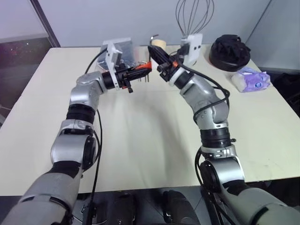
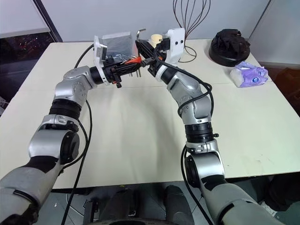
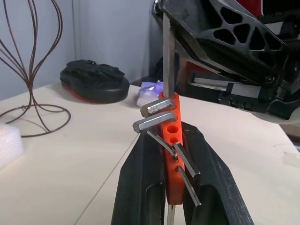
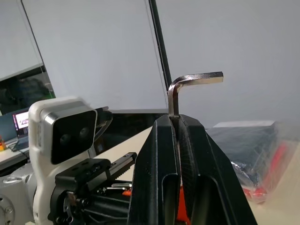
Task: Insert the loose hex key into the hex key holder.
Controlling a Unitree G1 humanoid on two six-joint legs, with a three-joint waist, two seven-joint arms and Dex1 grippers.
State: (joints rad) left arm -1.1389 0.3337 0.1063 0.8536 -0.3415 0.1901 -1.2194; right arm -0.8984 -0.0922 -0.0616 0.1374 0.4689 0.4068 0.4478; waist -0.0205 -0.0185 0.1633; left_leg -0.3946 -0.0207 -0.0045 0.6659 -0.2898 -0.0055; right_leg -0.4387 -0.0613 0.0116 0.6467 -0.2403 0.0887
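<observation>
Judging from the wrist views, the loose hex key (image 4: 174, 101), clamped in the right gripper (image 4: 178, 123), is entering the hex key holder (image 3: 169, 140) clamped in the left gripper (image 3: 172, 157); full seating remains.

Cream-topped bench (image 1: 140, 154) w/ pale grey wall (image 1: 117, 18) behind; dark upright post (image 1: 44, 21) at rear left corner, dim area beyond; dark floor (image 1: 7, 89) along bench's left edge.
</observation>
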